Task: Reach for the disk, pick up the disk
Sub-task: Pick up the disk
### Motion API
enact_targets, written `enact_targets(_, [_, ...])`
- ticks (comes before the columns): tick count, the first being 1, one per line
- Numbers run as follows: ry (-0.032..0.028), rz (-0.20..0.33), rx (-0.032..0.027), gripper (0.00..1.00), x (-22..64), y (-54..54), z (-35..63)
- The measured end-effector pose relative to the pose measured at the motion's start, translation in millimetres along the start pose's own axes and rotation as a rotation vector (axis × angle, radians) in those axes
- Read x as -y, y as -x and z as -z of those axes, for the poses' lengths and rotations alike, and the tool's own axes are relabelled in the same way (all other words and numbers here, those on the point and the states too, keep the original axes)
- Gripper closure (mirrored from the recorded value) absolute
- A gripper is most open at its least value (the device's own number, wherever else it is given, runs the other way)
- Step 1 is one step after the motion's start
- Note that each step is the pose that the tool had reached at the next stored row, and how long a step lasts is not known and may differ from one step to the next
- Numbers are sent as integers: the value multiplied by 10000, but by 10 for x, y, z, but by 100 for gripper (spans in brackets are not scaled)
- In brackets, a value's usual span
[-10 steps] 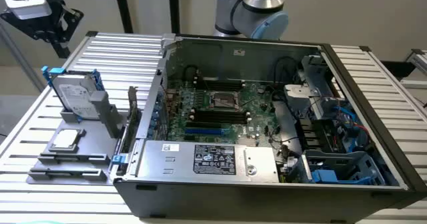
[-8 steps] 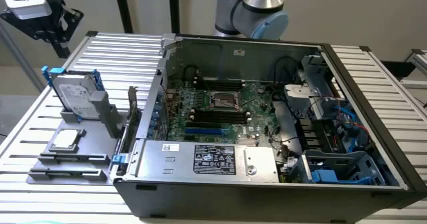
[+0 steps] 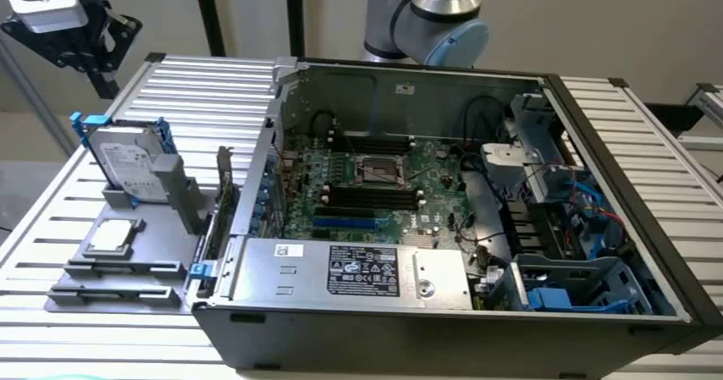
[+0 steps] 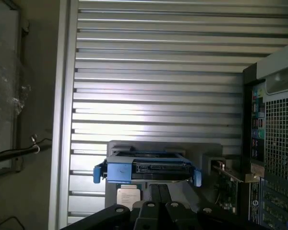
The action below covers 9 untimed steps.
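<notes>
The disk (image 3: 128,162) stands on edge in a grey holder (image 3: 172,195) on the slatted table, at the exterior view's left. It is silver-grey with a white label and blue rails. My gripper (image 3: 102,79) hangs well above and slightly behind it, holding nothing. In the wrist view the disk (image 4: 148,168) appears edge-on, its blue frame facing the camera, just beyond my gripper (image 4: 158,188). The two dark fingers (image 4: 154,194) lie pressed together, so the gripper is shut and apart from the disk.
An open computer case (image 3: 475,84) takes up the middle and right of the table. A small silver square chip (image 3: 113,236) lies on the grey fixture (image 3: 118,295) in front of the disk. A circuit card (image 3: 225,185) stands between the holder and the case.
</notes>
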<state>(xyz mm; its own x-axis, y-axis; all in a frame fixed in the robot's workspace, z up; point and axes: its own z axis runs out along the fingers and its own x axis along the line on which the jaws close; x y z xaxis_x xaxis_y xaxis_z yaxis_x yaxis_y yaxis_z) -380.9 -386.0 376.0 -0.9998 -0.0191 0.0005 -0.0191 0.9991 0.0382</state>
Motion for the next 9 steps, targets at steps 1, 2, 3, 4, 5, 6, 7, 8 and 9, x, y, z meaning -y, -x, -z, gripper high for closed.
enact_targets(1, [0,0,0,89,0,0,0])
enact_targets(2, [0,0,0,89,0,0,0])
enact_targets(3, [0,0,-1,89,0,-3,0])
enact_targets(4, [-1,0,-1,89,-1,-13,0])
enact_targets(5, [-1,0,-1,89,-5,-36,-1])
enact_targets(6, [-1,0,0,89,-15,-73,-2])
enact_targets(7, [0,1,0,89,-26,-117,-4])
enact_targets(8, [0,1,0,89,-37,-163,-6])
enact_targets(9, [1,0,1,89,-47,-209,-9])
